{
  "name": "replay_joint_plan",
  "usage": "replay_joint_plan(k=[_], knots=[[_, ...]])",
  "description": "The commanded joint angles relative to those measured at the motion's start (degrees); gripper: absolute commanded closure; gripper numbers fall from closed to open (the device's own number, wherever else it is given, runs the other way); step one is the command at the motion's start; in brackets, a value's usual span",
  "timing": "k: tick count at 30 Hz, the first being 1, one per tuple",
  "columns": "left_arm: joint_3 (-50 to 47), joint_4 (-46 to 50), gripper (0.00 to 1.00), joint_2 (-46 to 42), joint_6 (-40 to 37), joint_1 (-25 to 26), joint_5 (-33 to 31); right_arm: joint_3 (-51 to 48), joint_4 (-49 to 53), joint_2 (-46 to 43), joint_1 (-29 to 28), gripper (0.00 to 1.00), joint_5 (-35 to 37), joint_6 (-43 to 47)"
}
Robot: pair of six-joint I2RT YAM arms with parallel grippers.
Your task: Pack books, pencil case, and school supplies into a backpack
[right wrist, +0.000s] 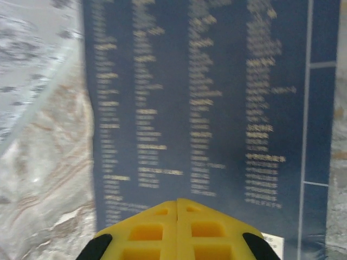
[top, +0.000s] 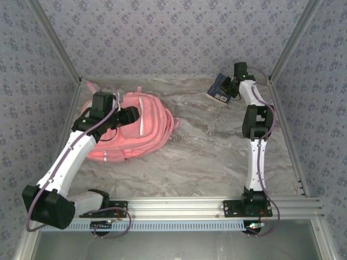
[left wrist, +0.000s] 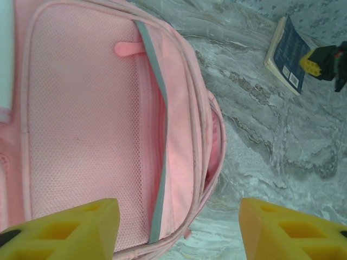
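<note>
I see a grey marbled bench (top: 206,157) with brownish veins across it — walled far, left and right by blue floral-patterned panels (top: 179,32). Silver metal posts (top: 294,38) rise from the far corners, and a ribbed aluminium rail (top: 179,206) spans the near edge.

backpack (top: 135,132): 1, pink | book (top: 218,89): 1, navy | pale item (left wrist: 4,54) at frame edge: 1, kind undetermined | arms: 2, left arm (top: 70,157), right arm (top: 255,146) | grippers: 2, left gripper (left wrist: 179,227), right gripper (right wrist: 177,208) | table (top: 206,157): 1
</note>
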State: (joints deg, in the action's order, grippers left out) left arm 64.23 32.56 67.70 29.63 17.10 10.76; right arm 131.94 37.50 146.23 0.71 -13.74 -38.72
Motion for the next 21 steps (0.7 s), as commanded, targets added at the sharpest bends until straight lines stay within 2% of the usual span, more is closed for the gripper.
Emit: replay_joint_plan(k=[1,9,15,17,21], knots=[[0.4,-2.0,0.39,-0.9,-0.4,0.6,1.3,3.0,12.1,3.3,0.1,1.0,4.4,-1.3],[1.0,-3.5,0.39,0.8,1.0,1.8,1.9,1.1,21.2,3.9,-1.0,1.0,9.2,-0.3],[1.5,-3.7,0.39,1.7,1.4,3.4,1.5,-9.6,18.7,-0.2,-1.6,1.0,9.0,1.0],[1.6,-3.6,0.39,1.6,1.6,3.7,0.7,-12.7,18.4,-2.9,-2.0,1.0,12.6,2.1],[1.7,-3.9,0.39,2.1,1.9,4.2,0.0,-17.8,17.0,-6.9,-2.0,1.0,9.4,2.0]])
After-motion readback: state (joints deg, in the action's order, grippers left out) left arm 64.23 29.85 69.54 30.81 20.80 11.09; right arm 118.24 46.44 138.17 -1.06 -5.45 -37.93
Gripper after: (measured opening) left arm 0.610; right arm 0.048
